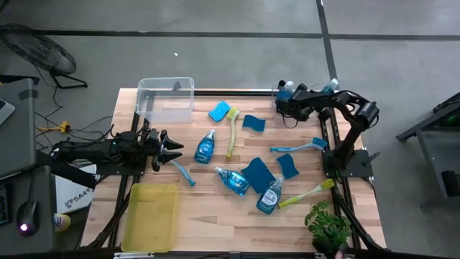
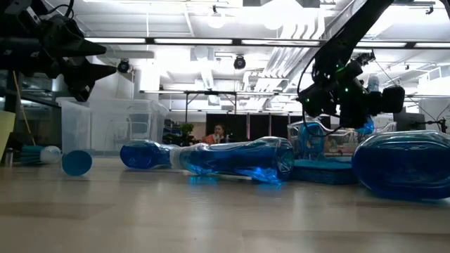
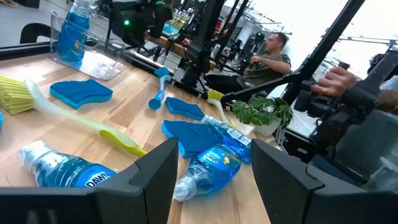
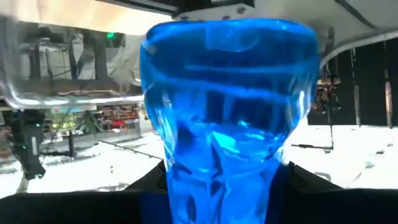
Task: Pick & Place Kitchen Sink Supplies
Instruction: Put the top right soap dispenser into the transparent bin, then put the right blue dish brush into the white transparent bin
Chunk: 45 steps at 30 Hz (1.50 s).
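My right gripper (image 1: pixel 289 99) is at the table's far right, shut on a clear bottle of blue dish soap (image 3: pixel 74 31) that it holds up in the air near a clear bin (image 3: pixel 99 62). In the right wrist view this bottle (image 4: pixel 227 106) fills the picture. Three more soap bottles (image 1: pixel 205 147) (image 1: pixel 233 180) (image 1: pixel 269 196) lie on their sides mid-table, among blue sponges (image 1: pixel 220 110) (image 1: pixel 259 173) and a yellow-green brush (image 1: pixel 231 133). My left gripper (image 1: pixel 171 150) hovers open at the left, with nothing between its fingers. My right gripper pinches the soap bottle between its two fingers at a narrow part of the body (image 4: pixel 217 186). The fingers come from the table's right side, nearly level and slanting a little down. The bottle hangs upright; its base is in the air.
A second clear bin (image 1: pixel 167 101) stands at the far left and a yellow tray (image 1: pixel 151 216) at the near left. More brushes (image 1: pixel 298 147) (image 1: pixel 309 193) (image 1: pixel 183 173) and sponges (image 1: pixel 253 123) (image 1: pixel 287 165) lie about. A small plant (image 1: pixel 329 224) sits at the near right. People show beyond the table.
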Each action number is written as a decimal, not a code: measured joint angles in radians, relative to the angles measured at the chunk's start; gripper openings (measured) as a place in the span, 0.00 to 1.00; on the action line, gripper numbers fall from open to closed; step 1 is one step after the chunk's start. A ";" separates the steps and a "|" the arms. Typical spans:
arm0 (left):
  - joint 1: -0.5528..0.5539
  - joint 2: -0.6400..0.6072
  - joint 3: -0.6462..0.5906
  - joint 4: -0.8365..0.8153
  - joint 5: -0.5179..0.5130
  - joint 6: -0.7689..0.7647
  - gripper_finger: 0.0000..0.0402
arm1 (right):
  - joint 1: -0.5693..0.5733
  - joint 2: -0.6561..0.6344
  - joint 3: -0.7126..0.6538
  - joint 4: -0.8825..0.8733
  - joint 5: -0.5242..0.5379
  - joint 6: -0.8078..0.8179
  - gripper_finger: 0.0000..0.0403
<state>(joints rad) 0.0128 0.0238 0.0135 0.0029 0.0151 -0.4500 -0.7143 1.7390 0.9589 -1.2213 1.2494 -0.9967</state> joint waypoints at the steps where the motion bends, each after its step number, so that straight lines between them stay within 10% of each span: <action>1: 0.000 0.000 0.000 0.000 0.000 0.000 0.49 | 0.000 0.000 -0.011 0.011 0.006 -0.014 0.31; 19: 0.000 0.000 0.000 0.000 0.000 0.000 0.49 | 0.002 -0.003 -0.055 0.053 0.084 -0.055 0.31; 31: 0.000 0.000 0.000 0.000 0.000 0.000 0.49 | 0.002 -0.002 -0.057 0.053 0.088 -0.001 0.59; 45: 0.000 0.000 0.000 0.000 0.000 0.000 0.49 | 0.002 -0.014 -0.059 0.054 0.110 0.011 0.60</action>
<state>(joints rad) 0.0128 0.0238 0.0135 0.0029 0.0152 -0.4500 -0.7120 1.7245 0.8997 -1.1674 1.3590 -0.9853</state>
